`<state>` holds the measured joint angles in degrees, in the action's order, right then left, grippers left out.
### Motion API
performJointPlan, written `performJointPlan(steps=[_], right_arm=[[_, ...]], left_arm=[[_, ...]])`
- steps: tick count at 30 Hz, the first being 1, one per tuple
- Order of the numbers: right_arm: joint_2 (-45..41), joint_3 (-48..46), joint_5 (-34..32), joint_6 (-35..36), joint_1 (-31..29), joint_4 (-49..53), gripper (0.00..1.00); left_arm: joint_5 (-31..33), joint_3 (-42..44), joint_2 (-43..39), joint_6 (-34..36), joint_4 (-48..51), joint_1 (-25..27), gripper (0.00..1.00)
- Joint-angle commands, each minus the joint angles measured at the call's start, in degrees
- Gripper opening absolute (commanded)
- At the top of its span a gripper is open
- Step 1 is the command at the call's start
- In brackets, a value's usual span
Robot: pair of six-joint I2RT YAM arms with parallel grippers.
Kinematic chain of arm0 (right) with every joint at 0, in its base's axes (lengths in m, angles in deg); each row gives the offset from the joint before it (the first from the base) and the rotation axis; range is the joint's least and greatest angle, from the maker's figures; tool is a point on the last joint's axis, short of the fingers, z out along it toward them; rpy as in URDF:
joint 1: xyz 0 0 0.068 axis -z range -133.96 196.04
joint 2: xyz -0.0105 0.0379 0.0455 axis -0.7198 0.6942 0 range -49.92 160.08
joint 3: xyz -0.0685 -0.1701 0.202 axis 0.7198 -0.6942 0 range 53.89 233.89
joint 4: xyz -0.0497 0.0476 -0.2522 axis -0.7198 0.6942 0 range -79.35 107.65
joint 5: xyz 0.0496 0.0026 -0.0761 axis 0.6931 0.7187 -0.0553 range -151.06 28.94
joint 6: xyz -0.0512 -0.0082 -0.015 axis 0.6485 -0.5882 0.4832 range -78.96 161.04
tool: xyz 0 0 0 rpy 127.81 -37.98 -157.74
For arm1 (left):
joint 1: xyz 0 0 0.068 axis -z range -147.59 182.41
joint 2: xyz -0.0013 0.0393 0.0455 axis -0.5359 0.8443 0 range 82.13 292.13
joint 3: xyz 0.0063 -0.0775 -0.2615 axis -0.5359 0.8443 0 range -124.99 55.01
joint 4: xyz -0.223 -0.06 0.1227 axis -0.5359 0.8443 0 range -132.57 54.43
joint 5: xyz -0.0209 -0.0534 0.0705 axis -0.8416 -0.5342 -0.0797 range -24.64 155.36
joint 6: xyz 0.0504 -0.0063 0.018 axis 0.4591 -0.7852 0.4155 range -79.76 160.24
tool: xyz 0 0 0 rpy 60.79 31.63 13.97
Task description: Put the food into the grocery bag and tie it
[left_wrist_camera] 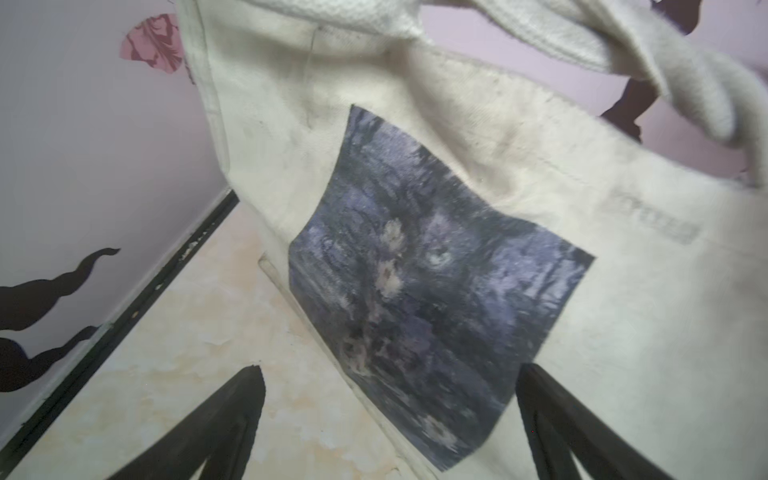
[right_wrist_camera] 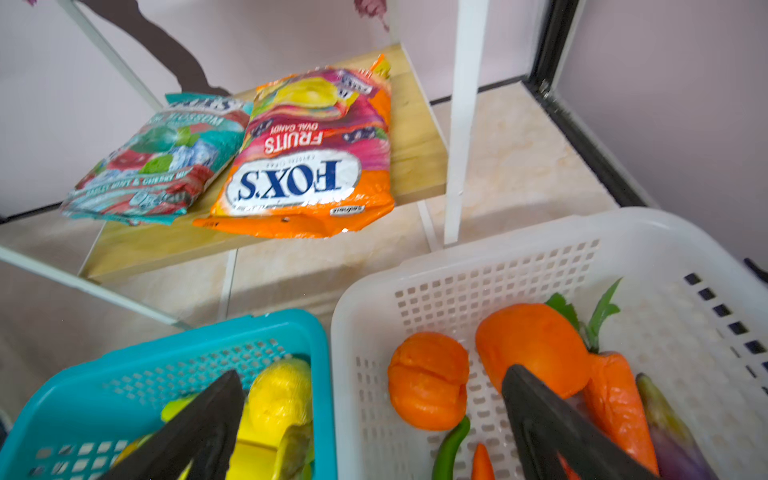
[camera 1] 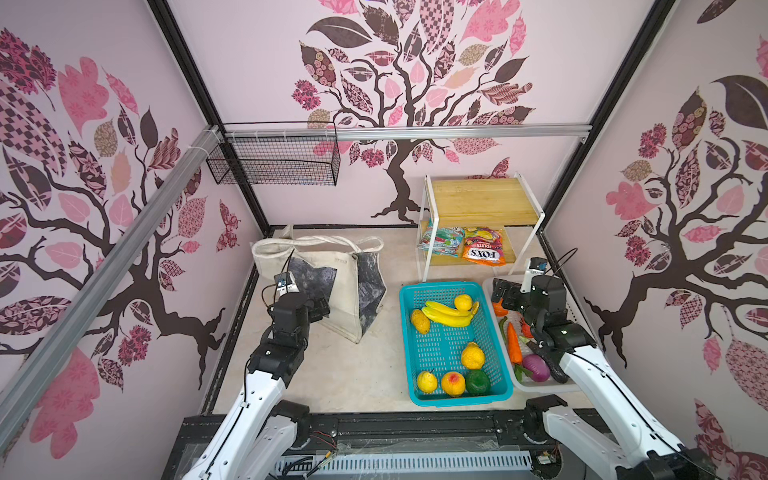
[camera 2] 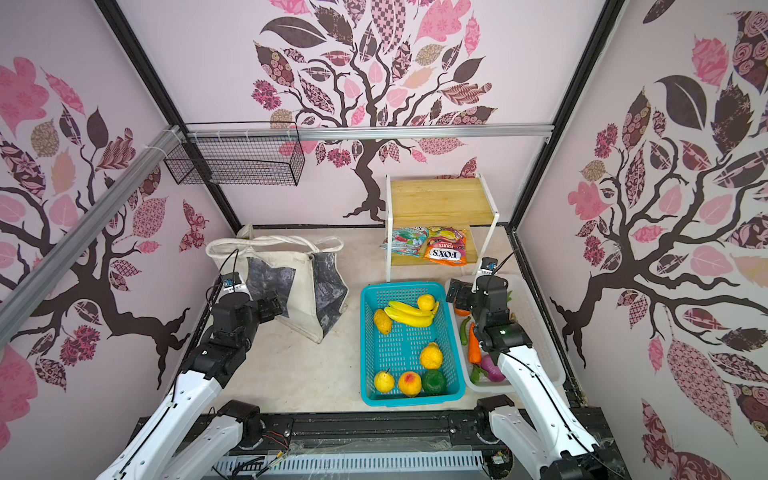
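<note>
Left tool (camera 1: 319,306) gapes wide and empty, facing the side of the bag (camera 1: 345,266), which stands at ten o'clock on the bench (camera 1: 353,374). Right tool (camera 1: 504,294), equally wide and empty, hovers at three o'clock where the teal basket (camera 1: 457,400), holding bananas (camera 1: 449,313), meets the white basket (right_wrist_camera: 519,232). The bag's mouth looks slumped, perhaps shut; dropped food could bounce off or topple it.

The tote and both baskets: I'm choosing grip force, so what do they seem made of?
The grocery bag: woven canvas-like cloth, matte off-white with dark printed panels; coarse weave shows on the straps. The teal basket: probably moulded plastic, smooth, slightly shiny, slotted walls. The white basket: likely plastic too, faintly translucent, punched grid.
</note>
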<state>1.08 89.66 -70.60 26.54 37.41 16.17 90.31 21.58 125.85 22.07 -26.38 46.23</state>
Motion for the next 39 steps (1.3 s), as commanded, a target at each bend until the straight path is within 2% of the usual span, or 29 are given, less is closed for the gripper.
performJointPlan(steps=[1, 7, 14, 20, 24, 26, 32, 36, 39], right_arm=[[-0.9, -5.7, -8.8, 1.2, 0.0, -12.7, 1.0], [4.0, -10.5, -16.2, 4.0, 0.0, -25.0, 1.0], [12.3, -16.0, -14.8, 7.8, 0.0, -41.0, 1.0], [23.0, -18.8, -13.9, 13.1, 0.1, -57.3, 0.99], [28.6, -19.4, -11.1, 12.5, 0.6, -63.5, 0.99], [31.0, -19.7, -11.4, 12.8, 0.7, -66.8, 1.0], [34.1, -20.3, -9.8, 12.9, 1.6, -70.8, 1.0], [37.3, -20.5, -8.6, 12.0, 2.7, -73.6, 1.0], [40.0, -21.2, -7.7, 12.2, 3.0, -78.0, 1.0]], left_arm=[[5.7, 3.0, 0.2, 3.2, -6.6, 0.2, 0.98], [8.8, 4.9, 8.1, 10.1, -18.5, -0.6, 0.98], [-2.8, 10.1, 16.2, 10.1, -33.3, -11.0, 0.98], [-5.0, 9.8, 28.0, 11.7, -43.2, -13.3, 0.98], [-12.6, 10.5, 34.6, 10.5, -51.9, -17.8, 0.98], [-16.8, 10.1, 34.9, 9.4, -52.0, -19.6, 0.98], [-19.2, 11.1, 39.5, 9.9, -59.6, -20.0, 0.98], [-21.8, 11.0, 40.1, 12.0, -60.3, -19.5, 0.98], [-21.3, 11.8, 44.4, 14.5, -65.9, -17.3, 0.98]])
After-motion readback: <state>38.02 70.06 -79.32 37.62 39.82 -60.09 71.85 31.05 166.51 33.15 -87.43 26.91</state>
